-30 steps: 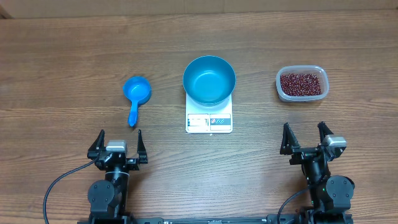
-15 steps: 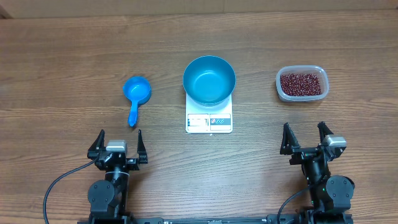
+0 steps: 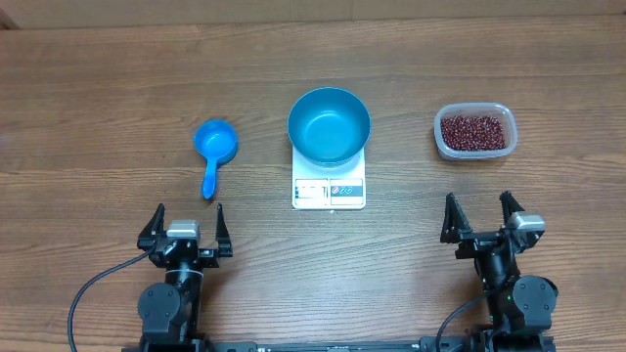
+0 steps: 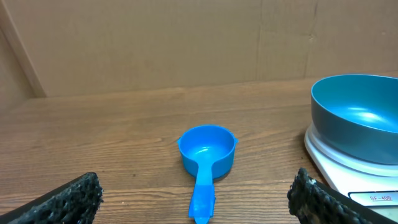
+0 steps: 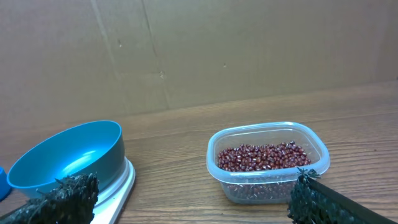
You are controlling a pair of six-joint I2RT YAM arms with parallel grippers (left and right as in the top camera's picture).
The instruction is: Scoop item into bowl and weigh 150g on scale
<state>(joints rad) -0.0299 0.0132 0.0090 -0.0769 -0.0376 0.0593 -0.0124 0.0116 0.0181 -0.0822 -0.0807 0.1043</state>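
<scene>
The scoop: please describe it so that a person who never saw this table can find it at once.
Start at the blue bowl sitting on the white scale in the middle of the table. On the bare wood toward the left arm's side lies the scoop. It is blue like the bowl but far smaller, and alone has a handle.

light: even, bright overhead; shadows: soft, short; glare: sheen inside bowl [image 4: 364, 115]; focus: sharp
</scene>
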